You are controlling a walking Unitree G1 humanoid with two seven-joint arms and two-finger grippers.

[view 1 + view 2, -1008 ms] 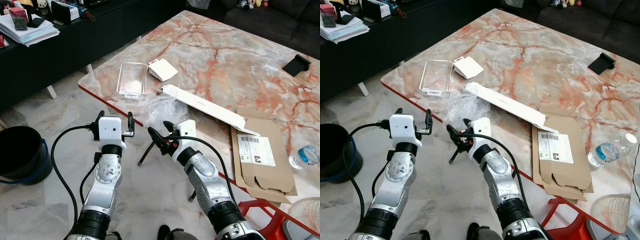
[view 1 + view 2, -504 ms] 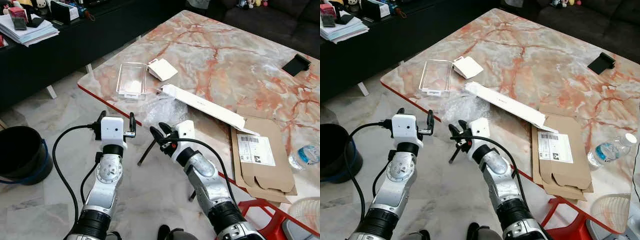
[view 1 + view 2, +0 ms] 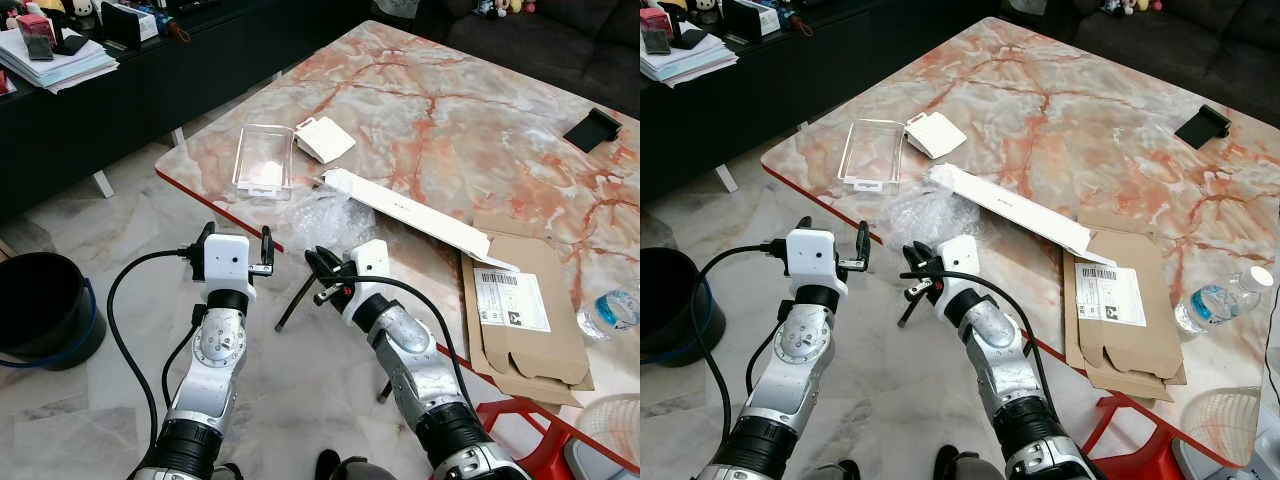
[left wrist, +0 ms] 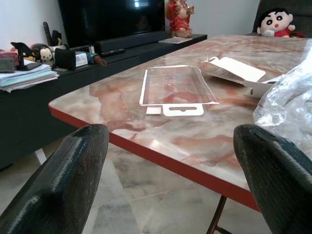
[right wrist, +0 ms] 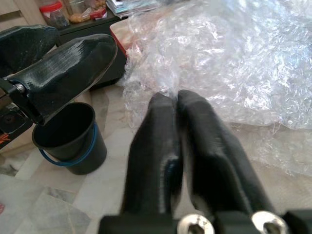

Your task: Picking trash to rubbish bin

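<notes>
Crumpled clear plastic wrap [image 3: 322,214] lies at the near edge of the marble table [image 3: 470,120] and hangs slightly over it. My right gripper [image 3: 316,261] is at the wrap's lower edge. In the right wrist view its fingers [image 5: 195,136] are pressed together, with their tips at the rim of the film [image 5: 234,63]. My left gripper [image 3: 235,234] is held up beside it, just off the table's edge, open and empty. The left wrist view has its two fingers [image 4: 73,165] wide apart. A black bin with a blue handle [image 3: 42,305] stands on the floor to my left.
On the table lie a clear blister tray [image 3: 264,160], a white card [image 3: 325,138], a long white box [image 3: 405,210], flattened cardboard [image 3: 525,305], a water bottle [image 3: 612,310] and a black object [image 3: 592,128]. A black cabinet [image 3: 120,80] runs along the far left.
My right gripper's fingers were open a second ago and have closed at the wrap's edge. The left gripper has hardly moved.
</notes>
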